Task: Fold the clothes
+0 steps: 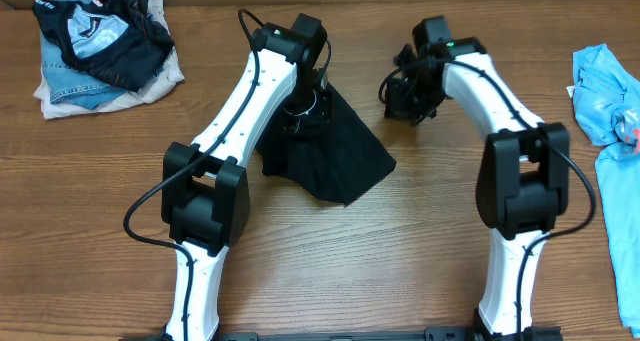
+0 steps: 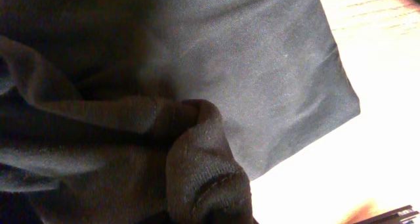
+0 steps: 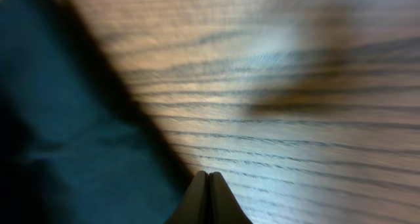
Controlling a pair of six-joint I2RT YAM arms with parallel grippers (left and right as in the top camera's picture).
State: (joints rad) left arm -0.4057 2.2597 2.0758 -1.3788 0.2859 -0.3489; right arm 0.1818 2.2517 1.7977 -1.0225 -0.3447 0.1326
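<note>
Left arm (image 1: 240, 106) up nearest the overhead lens, left claw (image 1: 312, 101) clamped on a pinch of black T-shirt (image 1: 335, 166), draped tent-like onto mid-surface (image 1: 420, 261). Right claw (image 1: 408, 99) just beside, closed, empty. Heaped pile of other clothes (image 1: 100, 51) far left, light blue garment (image 1: 605, 101) at right edge.

Left wrist: bunched black T-shirt filling view, own fingers hidden.

Right wrist: fingertips (image 3: 197, 204) pressed together above bare wood, black T-shirt alongside.

Probably best now: raise, lay out flat, smooth, take second corner with right claw before folding.
</note>
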